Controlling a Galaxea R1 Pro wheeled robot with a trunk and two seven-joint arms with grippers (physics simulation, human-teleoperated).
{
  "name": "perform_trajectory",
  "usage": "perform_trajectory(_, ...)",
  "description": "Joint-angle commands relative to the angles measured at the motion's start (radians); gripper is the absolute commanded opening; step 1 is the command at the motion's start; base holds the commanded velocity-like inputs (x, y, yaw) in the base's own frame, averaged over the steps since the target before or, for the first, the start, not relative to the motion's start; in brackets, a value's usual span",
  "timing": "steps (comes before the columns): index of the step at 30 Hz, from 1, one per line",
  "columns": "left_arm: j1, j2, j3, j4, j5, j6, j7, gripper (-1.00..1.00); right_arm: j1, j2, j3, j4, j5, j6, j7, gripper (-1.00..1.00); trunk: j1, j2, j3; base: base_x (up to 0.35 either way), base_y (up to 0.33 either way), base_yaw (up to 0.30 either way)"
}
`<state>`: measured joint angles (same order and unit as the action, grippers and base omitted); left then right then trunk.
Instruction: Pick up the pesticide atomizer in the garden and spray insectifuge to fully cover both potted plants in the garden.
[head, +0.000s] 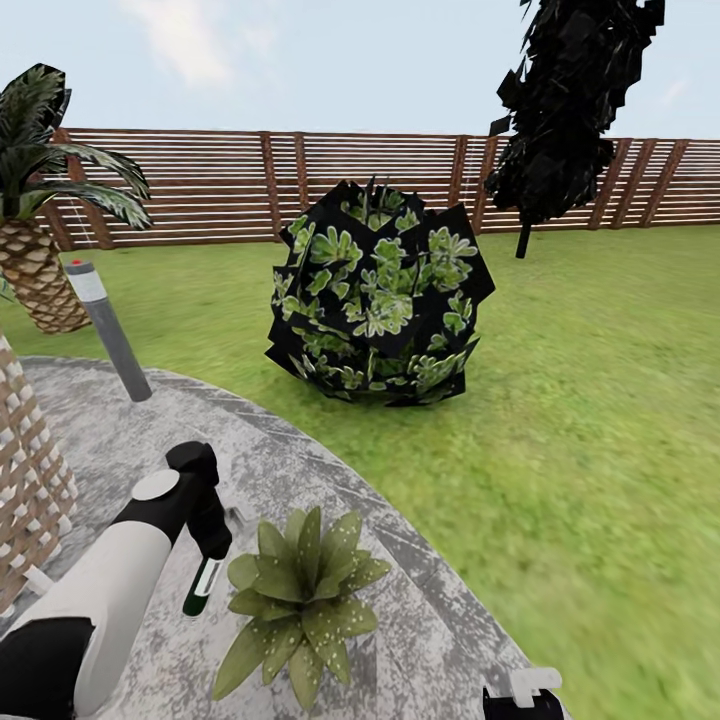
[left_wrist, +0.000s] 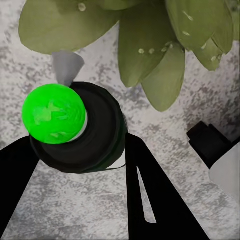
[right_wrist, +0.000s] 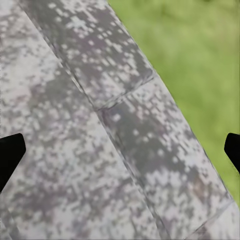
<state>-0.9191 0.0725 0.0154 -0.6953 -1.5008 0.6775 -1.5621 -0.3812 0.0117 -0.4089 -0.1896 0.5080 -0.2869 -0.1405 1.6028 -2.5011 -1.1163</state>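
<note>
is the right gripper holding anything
No, the right gripper is open, its fingertips far apart over bare stone patio.

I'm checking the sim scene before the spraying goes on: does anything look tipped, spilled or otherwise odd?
Nothing looks tipped: the grey post with a red tip at the patio's far edge stands upright. The pesticide atomizer hangs in the left gripper, beside the potted plant. Nothing looks spilled.

Patio (head: 420, 640) rough mottled stone; fence (head: 200, 185) slatted wood; atomizer (left_wrist: 75, 130) glossy dark plastic.
</note>
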Motion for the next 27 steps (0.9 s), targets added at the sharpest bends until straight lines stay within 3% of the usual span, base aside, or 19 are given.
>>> perform_trajectory(1, 0.000, 0.000, 0.002, -0.001, -0.007, 0.011, -0.009, -1.00, -0.001, 0.001, -0.007, 0.001, 0.011, -0.003, -0.004, 1.00, 0.000, 0.000, -0.001, 0.042, 0.003, 0.000)
perform_trajectory(16, 0.008, 0.003, 0.004, 0.001, -0.010, 0.010, -0.009, -1.00, -0.001, 0.001, -0.007, 0.001, 0.012, -0.003, -0.004, 1.00, 0.000, 0.000, -0.001, 0.086, 0.046, 0.000)
perform_trajectory(27, 0.037, 0.034, 0.004, 0.008, -0.012, -0.002, -0.009, -1.00, -0.001, 0.001, -0.007, 0.001, 0.012, -0.003, -0.004, 1.00, 0.000, 0.000, -0.001, 0.004, 0.002, 0.000)
